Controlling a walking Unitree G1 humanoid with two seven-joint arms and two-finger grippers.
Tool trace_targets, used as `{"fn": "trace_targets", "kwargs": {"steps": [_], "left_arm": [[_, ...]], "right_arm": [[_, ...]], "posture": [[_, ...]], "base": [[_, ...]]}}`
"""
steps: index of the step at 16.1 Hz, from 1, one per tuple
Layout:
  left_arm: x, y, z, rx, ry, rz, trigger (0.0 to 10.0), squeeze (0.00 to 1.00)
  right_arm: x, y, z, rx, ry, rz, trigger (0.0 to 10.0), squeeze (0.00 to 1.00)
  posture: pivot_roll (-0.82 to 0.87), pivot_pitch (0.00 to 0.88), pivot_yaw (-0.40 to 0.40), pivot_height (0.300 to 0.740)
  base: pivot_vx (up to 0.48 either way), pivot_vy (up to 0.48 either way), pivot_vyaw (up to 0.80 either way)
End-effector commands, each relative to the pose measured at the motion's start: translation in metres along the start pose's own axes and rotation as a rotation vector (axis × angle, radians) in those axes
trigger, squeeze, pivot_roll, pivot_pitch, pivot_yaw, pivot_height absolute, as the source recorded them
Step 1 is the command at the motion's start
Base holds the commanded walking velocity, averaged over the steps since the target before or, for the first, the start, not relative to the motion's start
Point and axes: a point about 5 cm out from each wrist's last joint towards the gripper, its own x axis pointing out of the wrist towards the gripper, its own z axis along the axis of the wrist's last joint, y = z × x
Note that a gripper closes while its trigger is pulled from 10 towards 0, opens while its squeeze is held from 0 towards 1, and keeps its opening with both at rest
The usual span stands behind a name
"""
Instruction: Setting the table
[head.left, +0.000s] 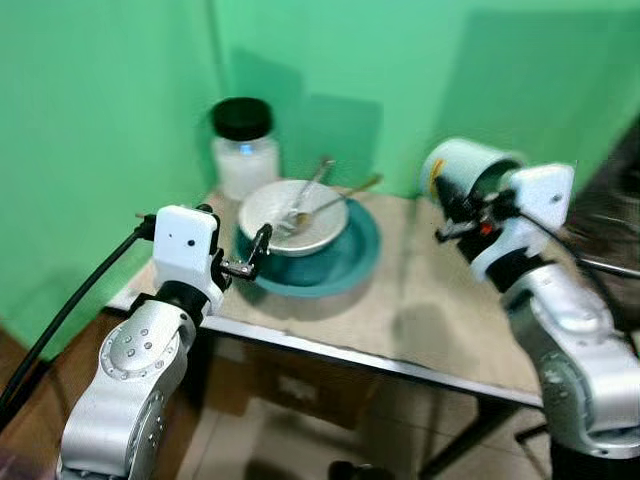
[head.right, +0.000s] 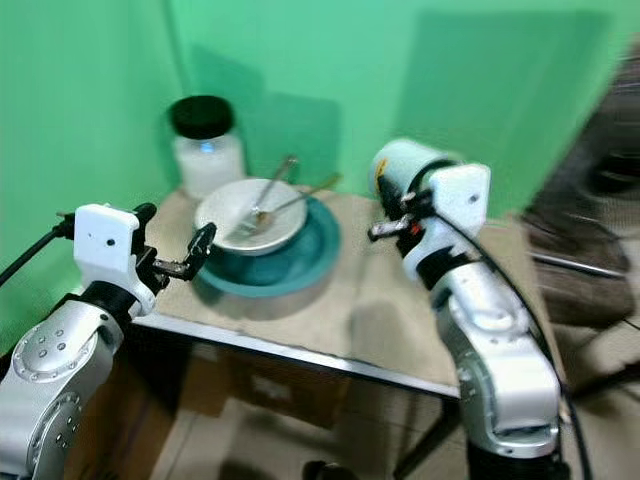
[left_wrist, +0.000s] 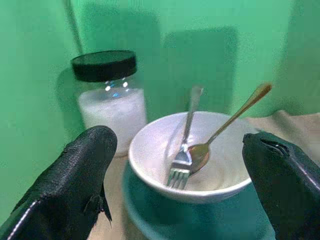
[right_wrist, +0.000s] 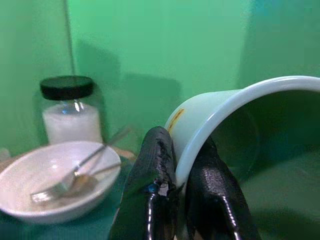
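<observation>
Left hand (head.left: 252, 256) raised at the near left corner of the surface (head.left: 440, 320), fingers (left_wrist: 75, 185) spread wide, just short of the white bowl (head.left: 295, 215). Bowl seated in a teal plate (head.left: 350, 262), with a fork (left_wrist: 182, 150) and a spoon (left_wrist: 225, 125) leaning inside. Black-lidded jar (head.left: 244, 145) of white powder behind, near the green wall (head.left: 100, 120). Right hand (right_wrist: 172, 200) held up over the surface's far right side, forearm bent upward, clamped on the rim of a pale mug (head.left: 462, 175) (tilted on its side, one finger inside, one outside), well apart from the bowl.
</observation>
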Motion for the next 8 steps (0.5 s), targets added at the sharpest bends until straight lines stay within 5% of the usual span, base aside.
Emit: {"fn": "trace_targets", "kwargs": {"steps": [1,8], "left_arm": [[-0.001,0.0022,0.0009,-0.001,-0.007,0.02,10.0,0.0],[-0.0083,0.0004,-0.0023,-0.014,0.01,0.039,10.0,0.0]], "right_arm": [[0.0005,0.0002,0.0022,-0.018,-0.013,-0.008,10.0,0.0],[-0.0062,0.0042,0.0005,-0.036,0.007,0.015,10.0,0.0]], "posture": [[-0.11,0.0,-0.023,0.74],[-0.09,0.0,-0.02,0.74]], "base": [[0.0,0.0,-0.8],[0.0,0.0,-0.8]]}}
